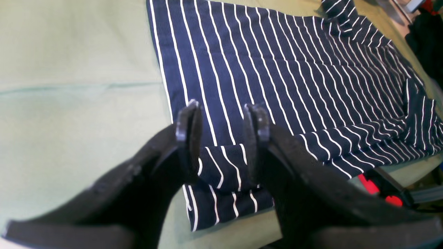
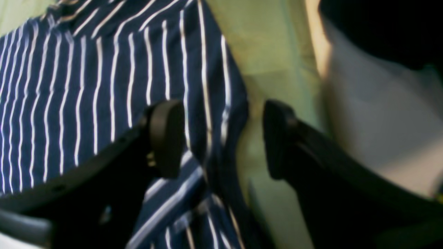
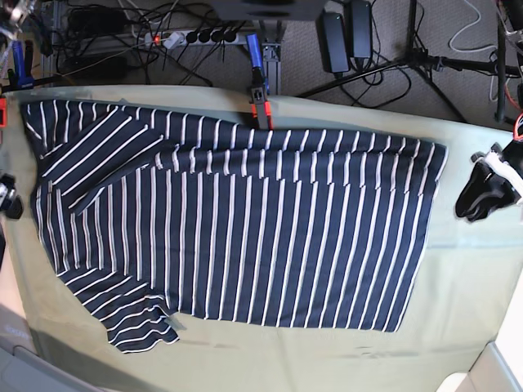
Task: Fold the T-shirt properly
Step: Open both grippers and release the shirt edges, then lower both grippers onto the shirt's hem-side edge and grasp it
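The dark navy T-shirt point(image 3: 245, 237) with thin white stripes lies spread across the pale green cloth, its top edge folded over and a sleeve bunched at the front left. My left gripper point(image 3: 488, 192) hovers just off the shirt's right edge. In the left wrist view this gripper point(image 1: 221, 131) is open, and a folded corner of the T-shirt point(image 1: 225, 166) shows beyond the gap. My right gripper point(image 2: 221, 138) is open wide at the shirt's left side. One of its fingers point(image 2: 166, 138) is over the striped fabric, and the other is over bare cloth.
A red and blue clamp point(image 3: 260, 106) grips the table's far edge above the shirt. A red clamp point(image 1: 377, 188) also shows in the left wrist view. Cables, a power strip point(image 3: 188, 37) and a tripod stand behind the table. The pale green cloth point(image 3: 474, 278) covers the tabletop.
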`<state>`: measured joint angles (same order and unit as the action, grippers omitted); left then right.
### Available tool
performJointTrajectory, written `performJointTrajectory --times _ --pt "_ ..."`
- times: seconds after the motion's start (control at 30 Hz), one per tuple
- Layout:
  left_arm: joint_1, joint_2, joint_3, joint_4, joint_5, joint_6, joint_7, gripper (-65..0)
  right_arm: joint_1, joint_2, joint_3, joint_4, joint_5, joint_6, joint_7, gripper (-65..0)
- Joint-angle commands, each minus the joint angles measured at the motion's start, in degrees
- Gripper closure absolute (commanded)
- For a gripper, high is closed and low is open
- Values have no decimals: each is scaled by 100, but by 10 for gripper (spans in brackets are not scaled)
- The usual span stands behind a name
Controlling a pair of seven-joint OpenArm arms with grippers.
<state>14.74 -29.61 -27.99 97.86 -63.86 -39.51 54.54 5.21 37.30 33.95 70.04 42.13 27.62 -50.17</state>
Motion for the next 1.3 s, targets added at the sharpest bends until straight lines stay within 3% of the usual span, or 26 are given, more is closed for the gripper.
performJointTrajectory --times 0.0,0.1,0.23,0.37,0.53,1.0,1.27 --pt "-37 -138 -42 98 -105 -49 -26 -239 376 190 -105 -146 -61 214 267 -356" --pt "-9 -223 -44 98 -107 -49 66 -239 1167 190 -577 -979 -516 195 649 -356" --pt "-11 -400 -44 98 -210 -49 103 -239 2065 192 -1062 -2109 -1340 -87 1095 -356" --pt "-11 -503 -44 98 -212 -49 111 -239 2511 195 -1281 -3106 -1784 -107 1331 -356" --pt "-13 -503 -44 98 -326 -49 210 -239 2542 149 -1290 -3681 -1709 -103 1523 -356" --pt "-13 -503 -44 98 -413 -49 210 -239 2575 -407 -1298 -3598 -1792 -83 1523 -356" --pt "-13 -503 -44 98 -409 -49 208 -239 2586 -448 -1298 -3403 -1602 -79 1521 -356"
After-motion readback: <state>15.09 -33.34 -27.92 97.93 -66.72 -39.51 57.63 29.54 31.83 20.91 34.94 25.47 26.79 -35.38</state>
